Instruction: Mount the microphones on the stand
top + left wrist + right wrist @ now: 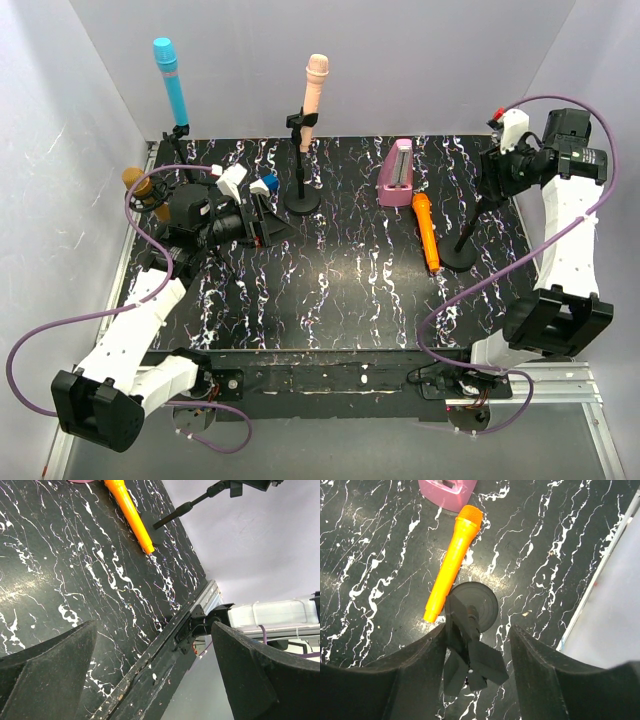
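Note:
The orange microphone (425, 230) lies on the table beside the empty stand's round base (458, 257); it also shows in the right wrist view (452, 562) and the left wrist view (130, 512). My right gripper (500, 168) is open above that stand, its jaws either side of the black clip (472, 662). The sky blue microphone (170, 80) and the pale pink-cream microphone (312, 95) stand upright in stands. The gold microphone (140, 187) is partly hidden behind my left arm. My left gripper (268, 224) is open and empty, high over the table (154, 627).
A mauve rectangular block (398, 172) lies behind the orange microphone. A small blue-and-white piece (265, 185) sits by my left wrist. The pink microphone's stand base (302, 203) is just right of the left gripper. White walls enclose the back and sides.

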`<action>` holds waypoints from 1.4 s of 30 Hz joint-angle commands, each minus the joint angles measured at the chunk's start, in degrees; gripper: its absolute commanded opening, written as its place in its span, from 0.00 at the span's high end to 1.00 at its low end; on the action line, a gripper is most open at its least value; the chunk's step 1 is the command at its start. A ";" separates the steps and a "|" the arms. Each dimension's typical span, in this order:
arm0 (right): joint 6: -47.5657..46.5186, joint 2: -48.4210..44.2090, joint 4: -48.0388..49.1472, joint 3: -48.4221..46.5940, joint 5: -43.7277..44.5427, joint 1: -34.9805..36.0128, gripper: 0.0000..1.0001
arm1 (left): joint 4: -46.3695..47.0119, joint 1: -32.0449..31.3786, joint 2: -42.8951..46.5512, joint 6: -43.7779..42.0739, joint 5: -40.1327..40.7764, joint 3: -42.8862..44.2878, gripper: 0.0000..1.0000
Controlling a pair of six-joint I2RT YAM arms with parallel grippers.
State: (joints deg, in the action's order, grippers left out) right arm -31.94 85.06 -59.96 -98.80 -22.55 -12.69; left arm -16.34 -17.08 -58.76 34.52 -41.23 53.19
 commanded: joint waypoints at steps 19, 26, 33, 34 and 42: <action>-17.54 0.73 -13.59 -5.96 -18.05 0.91 0.98 | 0.69 0.12 0.40 -0.69 -2.27 -0.72 0.02; -15.79 -1.20 -14.83 -4.82 -19.29 8.28 0.99 | 1.66 0.12 -0.65 -0.25 -2.62 -1.16 0.02; -14.02 -2.79 -14.66 -2.45 -18.76 22.86 0.99 | 1.66 0.21 -1.35 -1.04 -2.89 -2.82 0.02; -13.94 -2.70 -14.48 -2.10 -18.94 24.45 0.99 | 1.66 0.12 -1.35 -1.04 -2.89 -3.00 0.02; -14.90 -0.42 -14.65 -1.92 -18.07 35.27 0.92 | 1.40 0.12 -1.62 -0.77 -3.15 -3.71 0.02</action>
State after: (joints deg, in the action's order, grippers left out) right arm -46.70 84.77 -74.67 -100.47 -39.24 19.09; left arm -15.05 -17.08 -60.69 34.28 -43.13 49.50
